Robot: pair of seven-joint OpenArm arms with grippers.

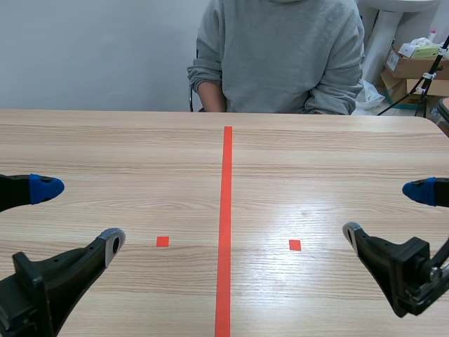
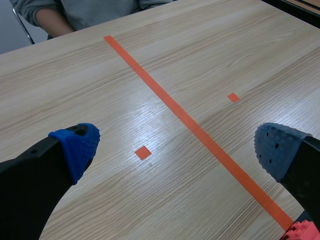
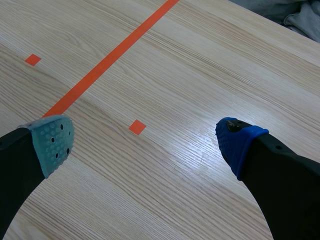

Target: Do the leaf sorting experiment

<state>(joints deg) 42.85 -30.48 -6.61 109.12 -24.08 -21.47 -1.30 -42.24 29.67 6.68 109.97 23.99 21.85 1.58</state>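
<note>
No leaves are seen on the pale wooden table, so sorting is judged not yet begun. The black left gripper and black right gripper are held high, fingers spread wide on nothing. Leaves must first be supplied, perhaps from beyond view.

Over the table hang left claw and right claw, well apart — a person behind.

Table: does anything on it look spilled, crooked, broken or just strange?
Nothing looks spilled, askew or damaged. The tape line on the table lies flat and straight. The left gripper and right gripper are open, holding nothing. No leaves show in any view.
</note>
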